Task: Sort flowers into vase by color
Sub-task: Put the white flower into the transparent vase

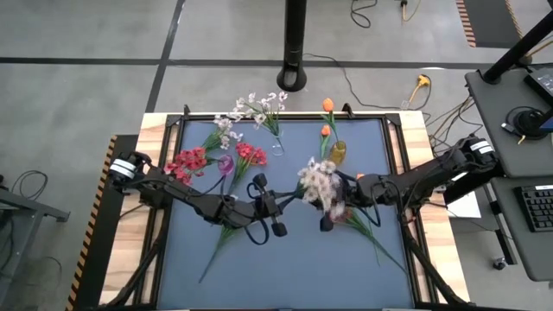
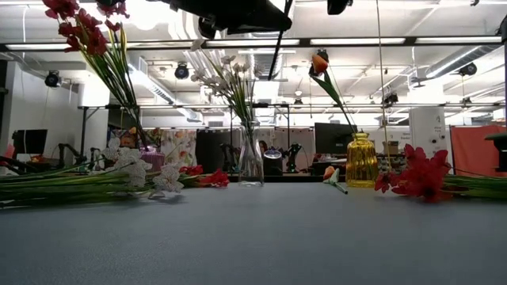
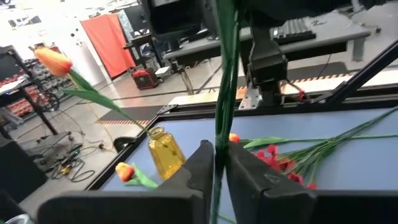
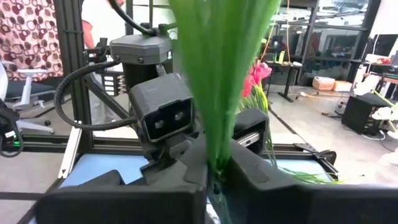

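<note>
Flowers lie and stand across the blue-grey table, and both grippers hold stems above its middle. Nearest in the wrist views, the left gripper has its fingers pinched on a thin green stem, which in the high view belongs to the white spray that the right gripper also holds. The right gripper is clenched on a thick bunch of green stems, the white-pale pink spray whose blossoms hang blurred between the two arms.

Farther back, more red flowers lie on the left side. An amber vase stands right of centre holding an orange tulip, with another orange bud lying just beside it. A clear vase near the back edge holds white blossoms. In the low view a purple vase carries tall red sprays.
</note>
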Motion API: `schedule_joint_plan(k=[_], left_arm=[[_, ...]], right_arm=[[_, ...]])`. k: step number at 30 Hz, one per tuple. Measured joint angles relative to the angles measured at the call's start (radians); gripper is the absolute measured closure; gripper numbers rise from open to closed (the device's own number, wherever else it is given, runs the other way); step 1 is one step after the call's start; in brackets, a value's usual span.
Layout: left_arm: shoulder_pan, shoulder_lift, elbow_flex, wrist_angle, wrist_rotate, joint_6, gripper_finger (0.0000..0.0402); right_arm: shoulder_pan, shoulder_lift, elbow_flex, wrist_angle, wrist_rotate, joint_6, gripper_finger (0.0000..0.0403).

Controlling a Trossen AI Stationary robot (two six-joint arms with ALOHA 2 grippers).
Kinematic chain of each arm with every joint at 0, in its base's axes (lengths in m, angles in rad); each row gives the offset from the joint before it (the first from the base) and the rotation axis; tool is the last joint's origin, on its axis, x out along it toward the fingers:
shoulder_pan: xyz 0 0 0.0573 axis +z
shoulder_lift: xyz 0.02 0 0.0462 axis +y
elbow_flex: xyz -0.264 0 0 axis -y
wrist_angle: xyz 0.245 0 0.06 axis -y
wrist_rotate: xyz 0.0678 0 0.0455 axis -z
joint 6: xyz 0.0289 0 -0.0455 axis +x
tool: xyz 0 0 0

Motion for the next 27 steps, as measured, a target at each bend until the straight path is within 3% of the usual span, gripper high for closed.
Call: schedule_joint_plan(k=[7,14,20,27], left_arm=[[-0.015,-0.031,0.000,-0.019,0.026,-0.036,0.0289],[-0.070,-0.150,0.000,-0.197,0.028,-0.063,0.0199],[-0.143,-0.319,-0.001,-0.329,0.028,-0.046,0.0178],[-0.198,-0.526,-0.001,-0.429,0.011,0.051,0.0178]], right_arm=[[0.000,-0.004,0.000,-0.010,-0.003,0.009,0.0388],[-0.016,-0.064,0.007,-0.086,0.002,0.004,0.0389],[-0.107,-0.108,0.079,-0.258,0.000,0.001,0.0390],[-0.258,-0.074,0.150,-0.266,-0.058,-0.062,0.0390]])
